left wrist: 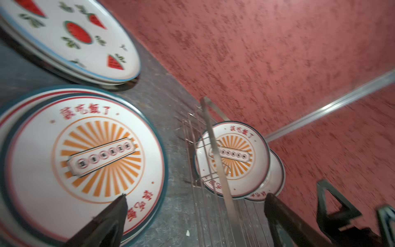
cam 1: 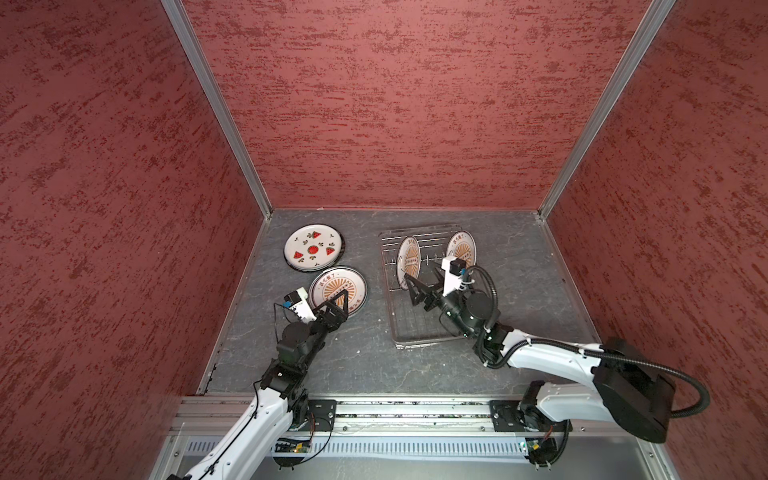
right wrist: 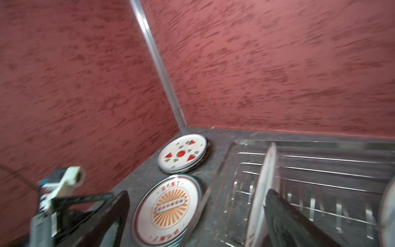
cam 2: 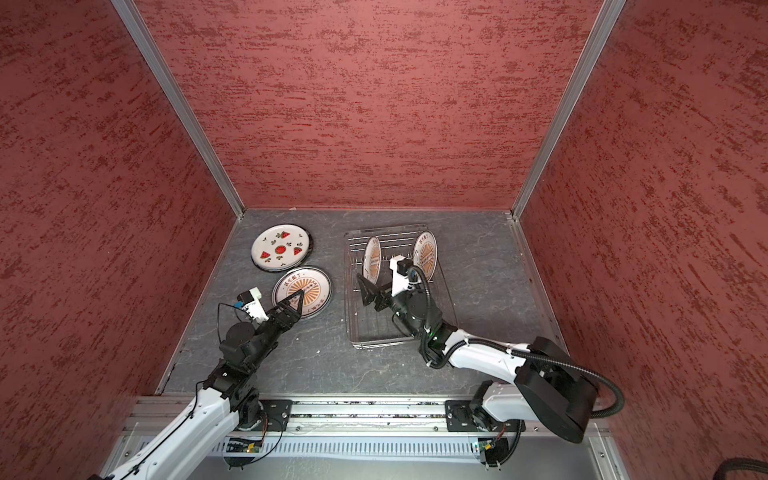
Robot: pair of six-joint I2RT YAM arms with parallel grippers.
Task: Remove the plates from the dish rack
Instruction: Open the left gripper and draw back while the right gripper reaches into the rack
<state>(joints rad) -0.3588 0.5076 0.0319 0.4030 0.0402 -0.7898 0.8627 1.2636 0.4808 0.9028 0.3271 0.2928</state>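
The dish rack (cam 1: 415,341) (cam 2: 374,341) holds two sunburst plates upright, one nearer (cam 1: 409,259) (cam 2: 372,257) and one farther (cam 1: 461,249) (cam 2: 424,251). Left of it, a watermelon plate (cam 1: 313,248) (right wrist: 181,153) tops one flat stack. A sunburst plate (cam 1: 336,284) (left wrist: 96,154) tops another. My left gripper (cam 1: 345,302) (left wrist: 195,196) hangs open over that stack's near edge, holding nothing. My right gripper (cam 1: 420,275) (right wrist: 197,192) is open above the rack. The nearer upright plate stands beyond its fingertips, not between them; whether they touch it I cannot tell.
Red textured walls close in the grey table (cam 1: 519,291) on three sides, with aluminium posts in the back corners. A metal rail (cam 1: 395,409) carrying both arm bases runs along the front edge. The rack's row of prongs (right wrist: 320,205) stands below the right gripper.
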